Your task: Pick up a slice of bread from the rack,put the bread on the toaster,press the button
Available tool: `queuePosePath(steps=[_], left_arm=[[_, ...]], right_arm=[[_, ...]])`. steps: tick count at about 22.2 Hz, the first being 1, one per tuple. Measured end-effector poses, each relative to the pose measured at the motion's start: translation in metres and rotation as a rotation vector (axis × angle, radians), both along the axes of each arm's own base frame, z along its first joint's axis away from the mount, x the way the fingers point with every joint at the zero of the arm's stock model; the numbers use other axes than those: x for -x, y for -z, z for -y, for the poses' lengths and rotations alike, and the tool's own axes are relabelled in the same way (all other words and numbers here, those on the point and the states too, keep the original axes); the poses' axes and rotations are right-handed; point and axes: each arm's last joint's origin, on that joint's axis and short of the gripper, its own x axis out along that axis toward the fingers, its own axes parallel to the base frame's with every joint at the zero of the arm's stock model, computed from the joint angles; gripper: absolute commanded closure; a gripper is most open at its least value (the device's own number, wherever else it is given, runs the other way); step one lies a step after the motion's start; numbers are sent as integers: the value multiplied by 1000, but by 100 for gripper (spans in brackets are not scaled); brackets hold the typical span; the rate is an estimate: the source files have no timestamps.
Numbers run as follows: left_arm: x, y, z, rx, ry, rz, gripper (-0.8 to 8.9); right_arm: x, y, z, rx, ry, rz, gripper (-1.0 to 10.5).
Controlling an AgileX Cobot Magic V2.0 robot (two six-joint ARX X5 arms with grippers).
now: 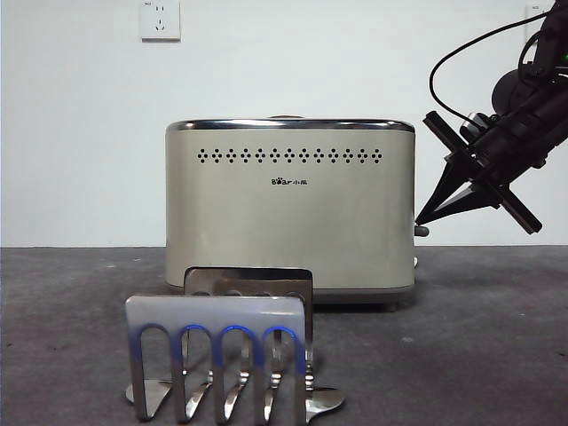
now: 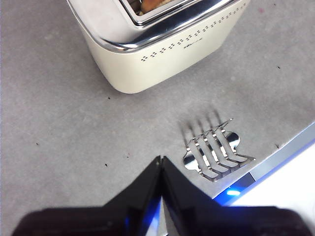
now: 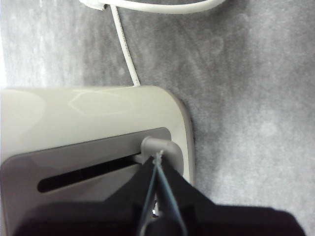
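Right wrist view puts my right pincer (image 3: 157,156), jaws shut and empty, tip against the button (image 3: 158,146) at its slot's end; stiff, small, slippery, so press squarely on top; bread (image 2: 150,4) sits in the toaster (image 1: 290,209); left pincer (image 2: 161,160) waits shut.

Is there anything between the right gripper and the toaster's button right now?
Nothing visible. The right gripper, jaws shut, has its tip right at the button on the toaster's narrow side.
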Motion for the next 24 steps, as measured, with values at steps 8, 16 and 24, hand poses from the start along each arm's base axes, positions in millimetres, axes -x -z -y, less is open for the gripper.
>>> queuePosePath(steps=[8, 16, 24], left_arm=[[0, 0, 0, 0, 0, 0, 822], [0, 0, 0, 0, 0, 0, 822], [0, 0, 0, 0, 0, 0, 822]], right_arm=[[0, 0, 0, 3, -8, 9, 954], [-3, -6, -1, 19, -6, 8, 954], [-5, -39, -10, 49, -42, 39, 954]])
